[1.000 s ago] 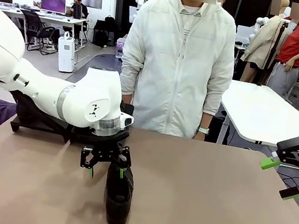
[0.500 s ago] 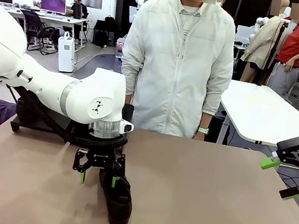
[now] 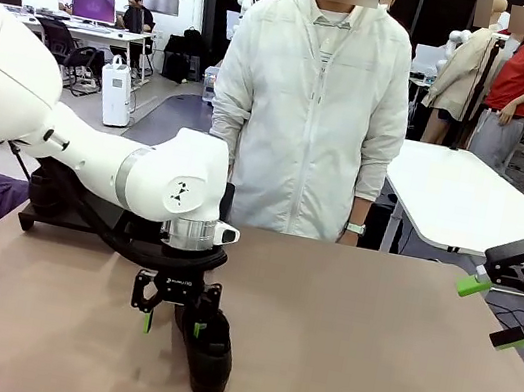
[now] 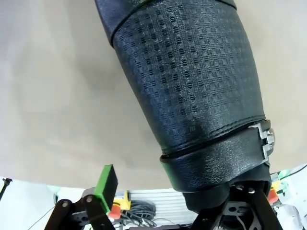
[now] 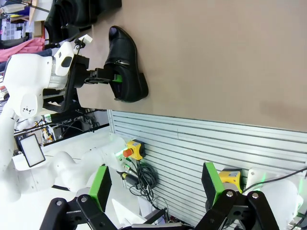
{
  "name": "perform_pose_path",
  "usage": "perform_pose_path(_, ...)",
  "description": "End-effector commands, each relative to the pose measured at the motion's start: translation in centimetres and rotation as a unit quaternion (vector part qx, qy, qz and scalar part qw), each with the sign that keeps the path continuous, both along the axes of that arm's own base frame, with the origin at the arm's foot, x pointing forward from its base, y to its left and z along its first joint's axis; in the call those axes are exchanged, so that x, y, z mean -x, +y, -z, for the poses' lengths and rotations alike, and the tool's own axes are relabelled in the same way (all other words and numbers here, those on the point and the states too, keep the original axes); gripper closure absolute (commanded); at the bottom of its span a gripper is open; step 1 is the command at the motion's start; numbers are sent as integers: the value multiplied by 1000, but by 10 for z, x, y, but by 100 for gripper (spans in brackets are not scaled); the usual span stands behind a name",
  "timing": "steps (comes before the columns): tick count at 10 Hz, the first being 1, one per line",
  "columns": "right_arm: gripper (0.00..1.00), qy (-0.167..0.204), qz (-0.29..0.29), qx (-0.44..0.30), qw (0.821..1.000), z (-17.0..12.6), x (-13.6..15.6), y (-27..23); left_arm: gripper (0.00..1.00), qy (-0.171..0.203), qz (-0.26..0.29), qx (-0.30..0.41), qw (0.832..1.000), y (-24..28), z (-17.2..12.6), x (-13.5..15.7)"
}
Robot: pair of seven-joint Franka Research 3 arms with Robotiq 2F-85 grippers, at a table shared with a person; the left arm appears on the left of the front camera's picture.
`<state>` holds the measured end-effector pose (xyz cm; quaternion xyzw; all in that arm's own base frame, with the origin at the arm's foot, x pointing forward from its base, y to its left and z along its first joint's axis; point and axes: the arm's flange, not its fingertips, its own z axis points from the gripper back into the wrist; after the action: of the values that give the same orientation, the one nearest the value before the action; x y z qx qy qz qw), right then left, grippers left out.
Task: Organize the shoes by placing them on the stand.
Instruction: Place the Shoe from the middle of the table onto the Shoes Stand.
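One black shoe point(image 3: 207, 354) lies on the tan table near its front edge, heel toward the camera. My left gripper point(image 3: 173, 322) is down at its heel end, jaws open, one green pad point(image 4: 106, 182) on the table side and the other at the shoe's opening. The right wrist view shows a pad at the opening of the shoe point(image 5: 125, 67). The black stand point(image 3: 31, 217) sits at the far left behind my left arm, with dark shoes point(image 5: 72, 14) on it. My right gripper point(image 3: 491, 314) hangs open at the right edge, holding nothing.
A person in a white jacket point(image 3: 309, 113) stands at the far side of the table, hands down. The tan tabletop point(image 3: 366, 357) stretches bare to the right of the shoe. A white table point(image 3: 455, 195) stands behind on the right.
My left gripper has dropped lower and shifted a little left onto the shoe's heel end. The shoe's toe has turned slightly left. The right arm has not moved.
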<state>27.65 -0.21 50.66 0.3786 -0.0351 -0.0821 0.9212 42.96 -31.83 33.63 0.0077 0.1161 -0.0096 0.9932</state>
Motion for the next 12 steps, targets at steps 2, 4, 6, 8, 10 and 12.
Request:
perform_pose_path(2, 0, -8, -5, -14, 1000, -3, -2, 0, 100, 6, 8, 0, 1000, -1, -3, -6)
perform_pose_path(4, 0, -8, -5, -14, 1000, -3, -2, 0, 100, 0, 12, 1, 1000, -1, -3, -7)
perform_pose_path(6, 0, -8, -5, -14, 1000, -3, -2, 0, 100, -4, 13, -1, 1000, -2, -2, -8)
perform_pose_path(8, 0, -8, -5, -14, 1000, -3, -2, 0, 100, -13, 21, 1, 1000, -2, -3, -8)
perform_pose_path(10, 0, -8, -5, -14, 1000, -3, -2, 0, 100, -27, 32, -2, 999, 0, -8, -4)
perform_pose_path(12, 0, -8, -5, -14, 1000, -3, -2, 0, 100, -55, 94, 5, 994, 8, -32, 14)
